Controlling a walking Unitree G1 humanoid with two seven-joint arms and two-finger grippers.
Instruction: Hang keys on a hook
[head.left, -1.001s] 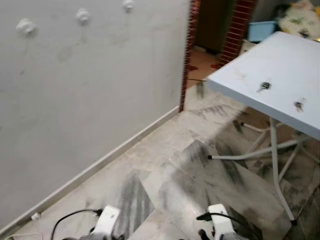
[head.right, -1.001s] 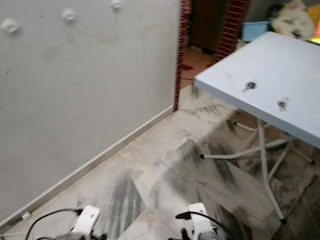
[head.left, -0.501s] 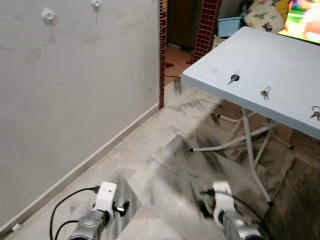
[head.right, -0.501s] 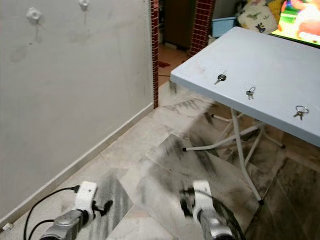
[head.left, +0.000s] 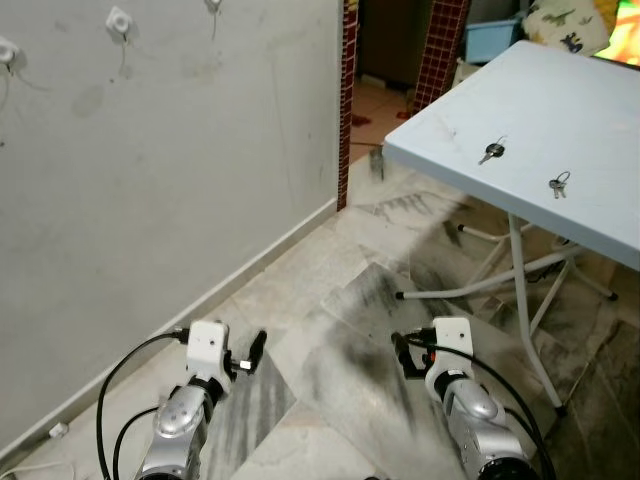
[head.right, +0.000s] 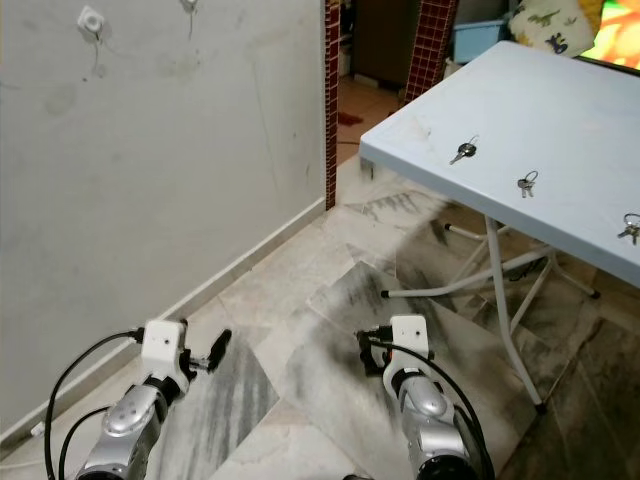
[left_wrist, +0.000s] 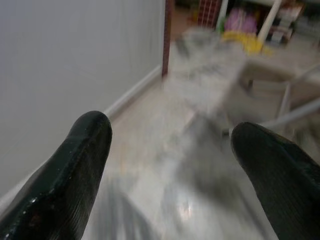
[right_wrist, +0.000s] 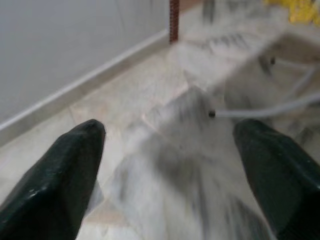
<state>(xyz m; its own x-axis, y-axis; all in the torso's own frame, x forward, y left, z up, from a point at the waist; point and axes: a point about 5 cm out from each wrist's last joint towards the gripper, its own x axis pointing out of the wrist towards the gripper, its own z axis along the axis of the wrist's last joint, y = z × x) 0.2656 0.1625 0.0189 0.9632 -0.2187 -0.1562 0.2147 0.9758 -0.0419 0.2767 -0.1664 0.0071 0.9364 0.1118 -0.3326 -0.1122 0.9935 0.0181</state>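
Left eye view: your left gripper (head.left: 258, 345) and right gripper (head.left: 398, 350) are hanging low over the marble floor (head.left: 330, 300), both empty. The keys are lying well ahead and to the right of them, up on the light blue folding table (head.left: 520, 110): a black-headed key (head.left: 491, 152) near the table's front corner and a small silver bunch (head.left: 558, 183) further right. The white hooks (head.left: 118, 20) are sitting high on the grey wall (head.left: 150, 170) to your left, with nothing on them.

Right eye view: you are also getting a third bunch on a ring (head.right: 630, 229) at the table's right edge.

Left wrist view: the fingers (left_wrist: 65, 175) are standing spread wide, nothing between them, over blurred floor beside the wall.

Right wrist view: the fingers (right_wrist: 55, 175) are likewise held wide apart over the floor, with a white table leg (right_wrist: 265, 111) beyond.
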